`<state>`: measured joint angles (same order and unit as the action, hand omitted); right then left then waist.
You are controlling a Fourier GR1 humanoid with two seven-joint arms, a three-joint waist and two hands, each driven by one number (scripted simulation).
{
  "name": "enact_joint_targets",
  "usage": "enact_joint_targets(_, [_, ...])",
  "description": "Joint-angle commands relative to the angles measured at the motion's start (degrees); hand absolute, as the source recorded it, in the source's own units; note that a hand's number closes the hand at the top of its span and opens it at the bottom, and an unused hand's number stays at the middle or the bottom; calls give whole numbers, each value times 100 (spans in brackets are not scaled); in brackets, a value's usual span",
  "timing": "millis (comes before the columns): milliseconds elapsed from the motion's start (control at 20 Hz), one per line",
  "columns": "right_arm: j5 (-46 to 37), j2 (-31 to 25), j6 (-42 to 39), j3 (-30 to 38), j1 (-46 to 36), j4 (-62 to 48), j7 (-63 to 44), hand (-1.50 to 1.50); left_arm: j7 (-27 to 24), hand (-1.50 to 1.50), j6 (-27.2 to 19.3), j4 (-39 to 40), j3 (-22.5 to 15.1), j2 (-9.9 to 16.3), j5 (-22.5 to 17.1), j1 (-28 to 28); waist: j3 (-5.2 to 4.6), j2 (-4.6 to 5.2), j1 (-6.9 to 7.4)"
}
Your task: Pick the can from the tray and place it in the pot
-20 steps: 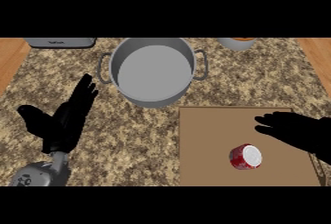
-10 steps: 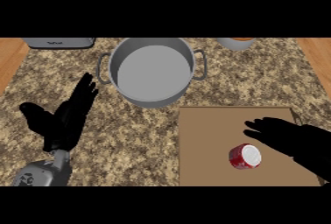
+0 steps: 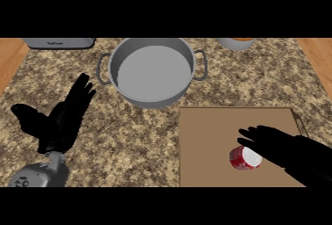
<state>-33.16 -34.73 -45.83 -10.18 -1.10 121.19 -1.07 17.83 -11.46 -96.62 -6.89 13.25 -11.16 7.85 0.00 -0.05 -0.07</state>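
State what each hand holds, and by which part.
Nothing is held. The right hand hovers open beside the can on the tray; the left hand rests open.

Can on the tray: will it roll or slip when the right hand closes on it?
The can stands upright on the flat tray, so a nudge would probably slide or tip it. Its rounded wall may slide between fingers. The right hand hovers beside it, open.

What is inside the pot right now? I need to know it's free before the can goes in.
The pot shows only its plain grey inside; nothing covers it. The can stands on the tray, beside the right hand, whose fingers are not curled round it.
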Motion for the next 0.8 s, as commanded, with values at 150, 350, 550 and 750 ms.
enact_joint_targets(150, [-873, 384, 73, -333, -31, -79, -363, -150, 314, 0, -209, -209, -252, -308, 472, 33, 1, 0, 5])
enact_joint_targets(350, [-1310, 743, 167, -609, -184, -639, -365, -150, -130, 0, 216, 271, 139, -282, 299, 96, 0, 5, 7])
enact_joint_targets(550, [-1788, 878, 383, -912, -103, -793, -261, -150, 455, 0, 97, -637, 47, -305, 379, -326, 1, -2, 25])
enact_joint_targets(750, [-2279, 955, 496, -1202, -382, -1303, -155, -150, -174, 0, 335, 243, 355, -364, 336, 40, 0, 8, 17])
